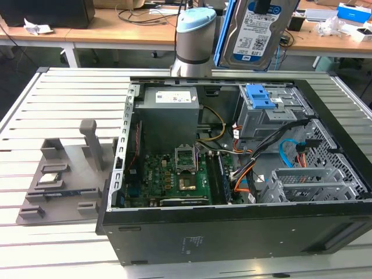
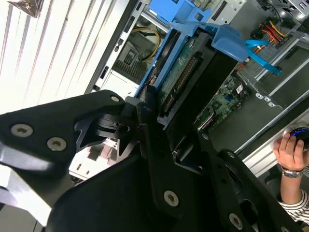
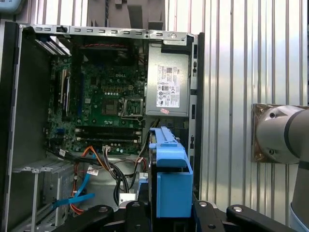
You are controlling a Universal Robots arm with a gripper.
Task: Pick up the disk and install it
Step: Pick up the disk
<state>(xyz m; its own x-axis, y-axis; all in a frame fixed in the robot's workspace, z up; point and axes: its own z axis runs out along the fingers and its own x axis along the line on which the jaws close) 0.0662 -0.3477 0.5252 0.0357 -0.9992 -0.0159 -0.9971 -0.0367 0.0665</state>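
While the end effector (image 2: 171, 123) clamps the disk (image 1: 254, 26) above the open computer case (image 1: 232, 232), its white-and-blue barcode label (image 1: 258, 45) shows

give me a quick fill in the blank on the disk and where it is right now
1. The tool is ___ on the disk.
2. The disk's bracket is coloured ___.
3. The disk hangs ___ the open case, not inside it.

Missing words: shut; blue; above
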